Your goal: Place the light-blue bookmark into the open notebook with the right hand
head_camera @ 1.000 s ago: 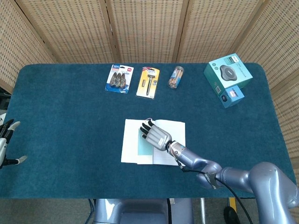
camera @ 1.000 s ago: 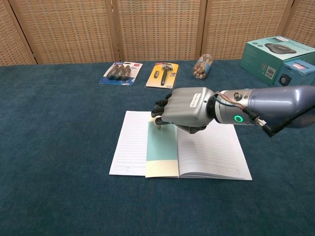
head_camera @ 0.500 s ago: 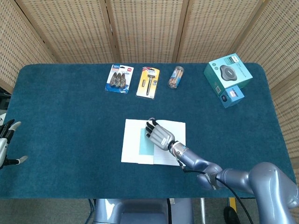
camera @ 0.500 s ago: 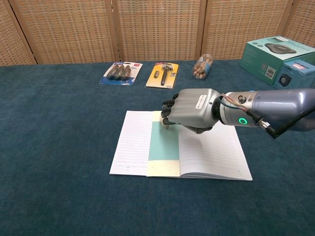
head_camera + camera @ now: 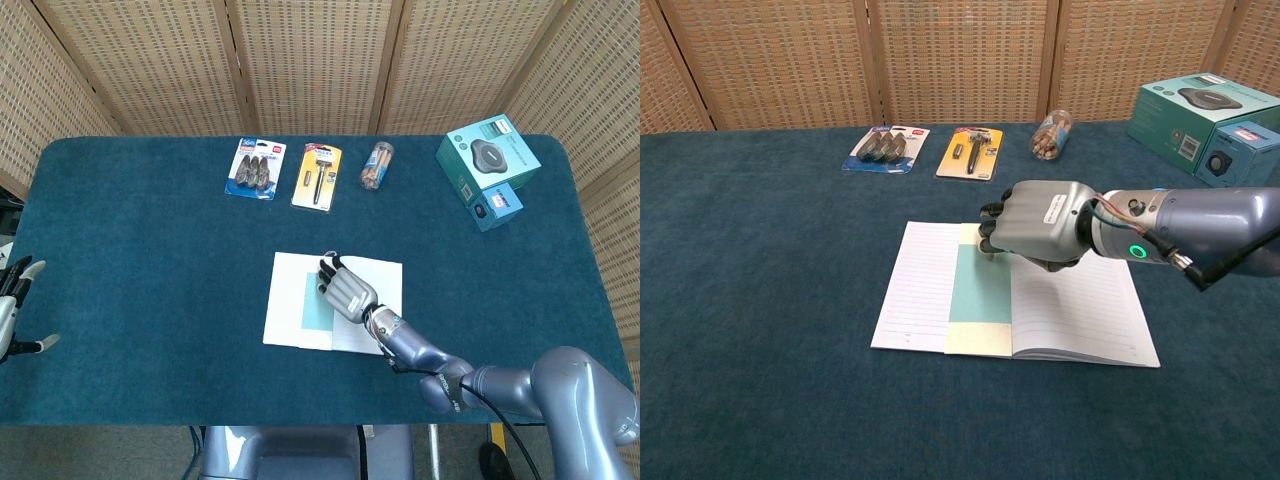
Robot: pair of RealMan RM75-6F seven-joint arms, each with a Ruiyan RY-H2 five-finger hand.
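Sliding to the right across the table, the open notebook has shifted a little over the last second — and the right hand has gone with it, its fingertips pressed down at the top of the light-blue bookmark. The fingers are curled downward, and from where I stand they look to be pressing rather than grasping; nothing seems to be held between them, though the underside of the hand is hidden. The bookmark lies flat on the notebook's left page, just beside the centre fold, on a pale yellow sheet whose lower end shows beneath it.

Since bookmark and notebook moved together, the hand is dragging the whole book rather than adjusting the slip alone. To my eye the placing itself is as good as done — what remains is lifting off cleanly without tugging the bookmark out of line.

Far off at the table's left edge, the left hand hangs idle with fingers apart, holding nothing.
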